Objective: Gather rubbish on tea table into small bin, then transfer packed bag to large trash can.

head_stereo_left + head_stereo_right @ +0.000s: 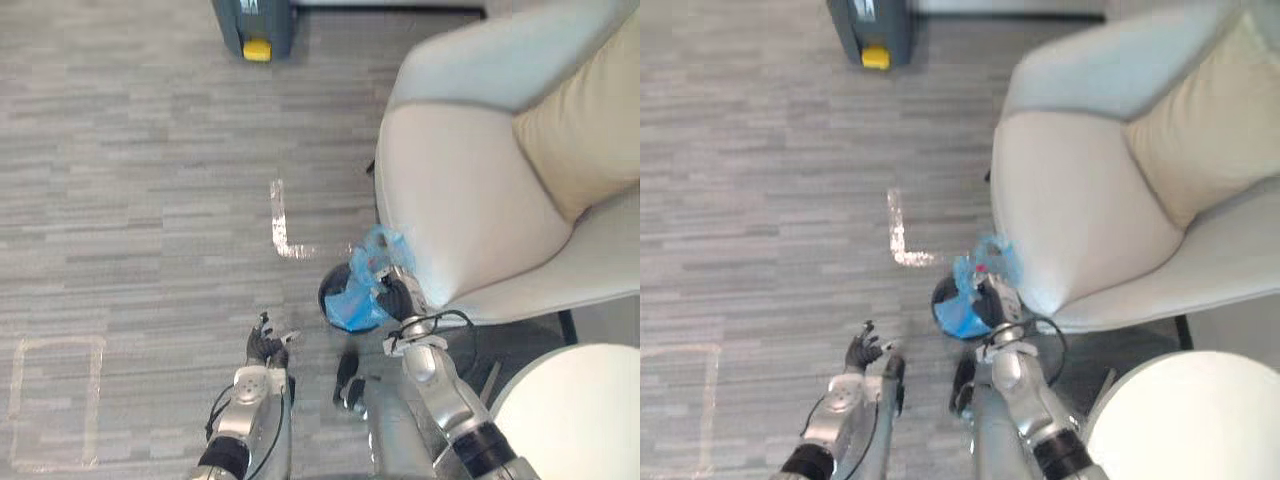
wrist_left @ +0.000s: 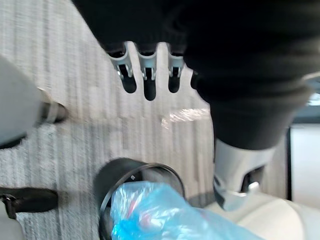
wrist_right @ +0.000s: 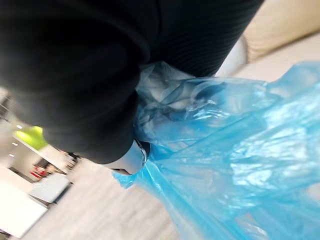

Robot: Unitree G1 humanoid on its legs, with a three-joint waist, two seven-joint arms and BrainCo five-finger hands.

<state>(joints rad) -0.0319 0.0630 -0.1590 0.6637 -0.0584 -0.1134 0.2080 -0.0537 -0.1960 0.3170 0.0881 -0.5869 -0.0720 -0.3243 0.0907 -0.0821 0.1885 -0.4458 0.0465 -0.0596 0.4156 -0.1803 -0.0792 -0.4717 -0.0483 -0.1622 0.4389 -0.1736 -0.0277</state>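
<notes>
A small black bin stands on the grey floor by the front corner of a white armchair. A blue plastic bag rises out of it, its top bunched. My right hand is shut on that bunched top, just right of the bin; the blue bag spreads from under the hand's cover in the right wrist view. My left hand hovers open over the floor, left of the bin and apart from it. The bin's rim and the bag lie past its fingers.
The white armchair with a beige cushion stands close on the right. A round white table sits at the lower right. A grey container with a yellow part stands far ahead. Tape marks lie on the floor.
</notes>
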